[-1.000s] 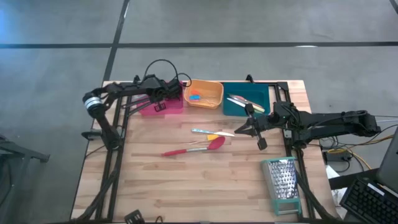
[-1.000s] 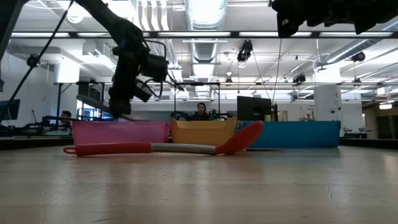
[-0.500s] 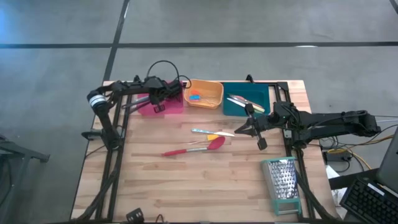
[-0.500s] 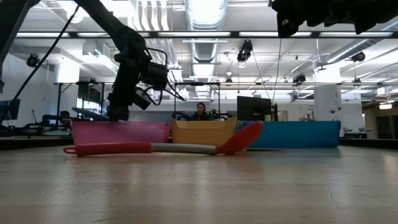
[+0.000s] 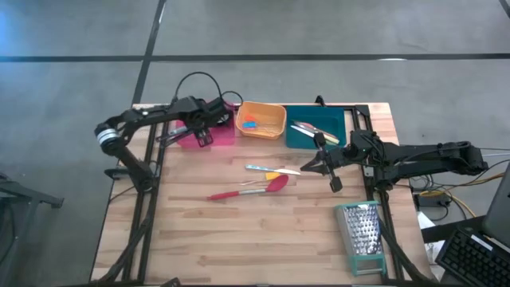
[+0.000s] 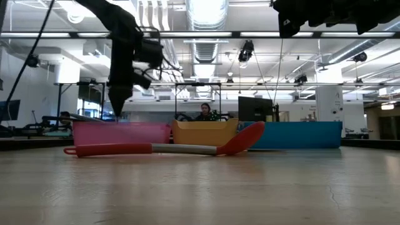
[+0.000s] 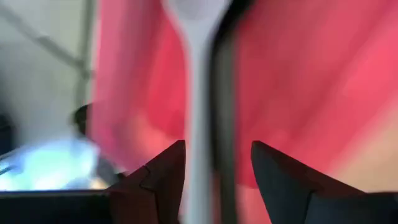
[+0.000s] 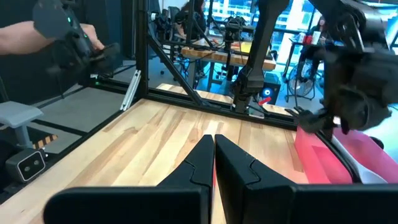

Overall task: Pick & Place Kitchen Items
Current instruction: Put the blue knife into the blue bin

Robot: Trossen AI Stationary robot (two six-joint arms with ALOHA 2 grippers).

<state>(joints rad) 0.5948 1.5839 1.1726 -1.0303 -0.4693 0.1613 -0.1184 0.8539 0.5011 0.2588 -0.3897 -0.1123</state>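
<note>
Flanking the red spatula, grater and bins crowd the table.

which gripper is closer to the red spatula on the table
Right. The right gripper hovers just beside the red spatula head; the left gripper is farther off, over the pink bin.

Left gripper: white spoon and black handle lie between the spread fingers; pink bin wall beyond.
</note>
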